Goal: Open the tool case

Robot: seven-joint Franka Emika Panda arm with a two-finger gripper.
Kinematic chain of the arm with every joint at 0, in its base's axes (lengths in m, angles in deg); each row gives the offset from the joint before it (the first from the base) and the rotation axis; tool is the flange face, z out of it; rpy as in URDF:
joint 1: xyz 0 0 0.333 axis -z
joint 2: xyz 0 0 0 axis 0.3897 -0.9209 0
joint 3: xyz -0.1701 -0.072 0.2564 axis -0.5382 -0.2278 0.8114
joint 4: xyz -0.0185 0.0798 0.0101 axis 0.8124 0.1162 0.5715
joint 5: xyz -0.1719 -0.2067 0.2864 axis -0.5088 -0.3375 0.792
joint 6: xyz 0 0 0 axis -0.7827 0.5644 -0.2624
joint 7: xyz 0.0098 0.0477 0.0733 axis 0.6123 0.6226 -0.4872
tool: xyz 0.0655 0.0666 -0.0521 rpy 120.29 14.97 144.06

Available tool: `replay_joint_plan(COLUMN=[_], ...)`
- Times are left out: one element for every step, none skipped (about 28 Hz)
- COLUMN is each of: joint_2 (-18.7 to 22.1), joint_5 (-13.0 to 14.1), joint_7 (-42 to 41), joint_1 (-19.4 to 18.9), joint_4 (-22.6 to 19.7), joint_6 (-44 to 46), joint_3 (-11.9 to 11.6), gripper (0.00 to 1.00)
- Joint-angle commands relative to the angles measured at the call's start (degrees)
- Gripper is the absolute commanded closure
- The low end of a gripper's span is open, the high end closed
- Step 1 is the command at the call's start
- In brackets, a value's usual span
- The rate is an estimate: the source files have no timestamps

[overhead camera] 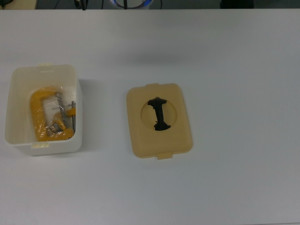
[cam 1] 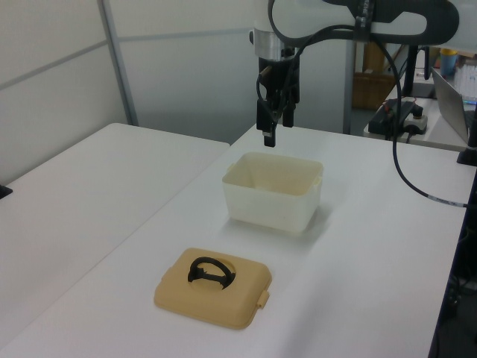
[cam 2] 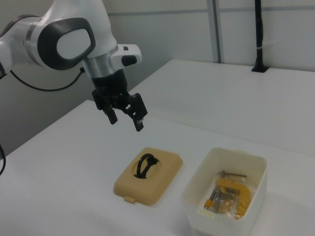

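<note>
White tabletop (overhead camera: pixel 234 70) carries the tool case in two pieces: its white box (overhead camera: pixel 43 110), with a yellow clamp (overhead camera: pixel 43 117) inside, sits well apart from the tan lid (overhead camera: pixel 159 120), which lies flat near the top view's middle. High above the table hangs the gripper (cam 2: pixel 126 116), fingers spread and empty. The lid lies below it (handle (cam 2: pixel 145 163) upward), so the opening looks finished.
</note>
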Motion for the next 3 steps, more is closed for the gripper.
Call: replay_joint_plan(joint_2=[-0.22,-0.22,-0.3], joint_5=[0.9,0.9,0.9], joint_7=[0.23,0.23,0.23], joint_1=[0.23,0.23,0.23], joint_4=[0.26,0.26,0.26], joint_6=[-1.03,-1.03,-1.03], joint_3=[0.33,0.33,0.33], gripper=[0.0,0.0,0.0])
